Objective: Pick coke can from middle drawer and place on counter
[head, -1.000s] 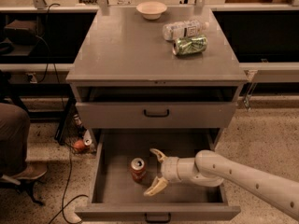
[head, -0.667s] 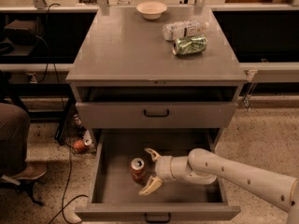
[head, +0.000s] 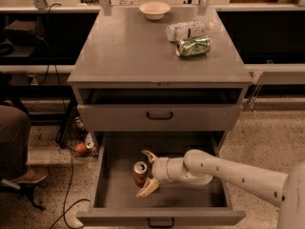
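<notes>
The red coke can (head: 139,172) stands upright on the floor of the open middle drawer (head: 114,194), left of centre. My gripper (head: 146,172) reaches in from the right at the end of the white arm. Its two cream fingers are spread, one behind the can and one in front, so the can sits between them. The fingers look close to the can but not closed on it. The grey counter (head: 124,46) is the cabinet top above.
On the counter stand a white bowl (head: 154,9), a clear plastic bottle (head: 188,30) lying down and a green can (head: 194,46) on its side. A shallower drawer (head: 159,116) above is slightly open. A person's leg (head: 14,137) and cables are at the left.
My gripper has moved left along the drawer toward the can, and its fingers now straddle the can. The can has not moved.
</notes>
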{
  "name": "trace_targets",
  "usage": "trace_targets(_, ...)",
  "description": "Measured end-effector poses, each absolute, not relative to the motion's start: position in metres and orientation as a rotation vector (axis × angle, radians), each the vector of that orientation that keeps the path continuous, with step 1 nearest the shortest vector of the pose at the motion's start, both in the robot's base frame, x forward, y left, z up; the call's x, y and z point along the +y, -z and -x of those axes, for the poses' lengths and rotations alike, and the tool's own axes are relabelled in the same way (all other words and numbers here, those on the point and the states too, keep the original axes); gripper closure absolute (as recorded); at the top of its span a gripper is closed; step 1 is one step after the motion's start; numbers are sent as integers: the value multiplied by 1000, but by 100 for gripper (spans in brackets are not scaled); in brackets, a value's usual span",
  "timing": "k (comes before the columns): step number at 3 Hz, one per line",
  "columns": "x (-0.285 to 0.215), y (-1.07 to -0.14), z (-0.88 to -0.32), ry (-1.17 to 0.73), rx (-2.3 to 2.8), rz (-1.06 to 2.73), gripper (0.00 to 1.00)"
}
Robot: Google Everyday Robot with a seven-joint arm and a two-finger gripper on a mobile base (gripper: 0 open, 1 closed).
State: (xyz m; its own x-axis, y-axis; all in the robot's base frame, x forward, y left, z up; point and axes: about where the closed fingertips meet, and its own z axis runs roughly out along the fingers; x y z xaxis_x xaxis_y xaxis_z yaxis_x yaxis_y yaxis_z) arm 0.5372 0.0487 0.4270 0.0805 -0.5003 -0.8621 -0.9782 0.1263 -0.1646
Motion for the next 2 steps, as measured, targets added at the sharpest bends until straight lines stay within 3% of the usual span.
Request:
trace_targets(1, 50, -422, -539, -702, 1556, 1503, 0)
trace_targets(2, 50, -418, -537, -714, 1566, 1503, 19)
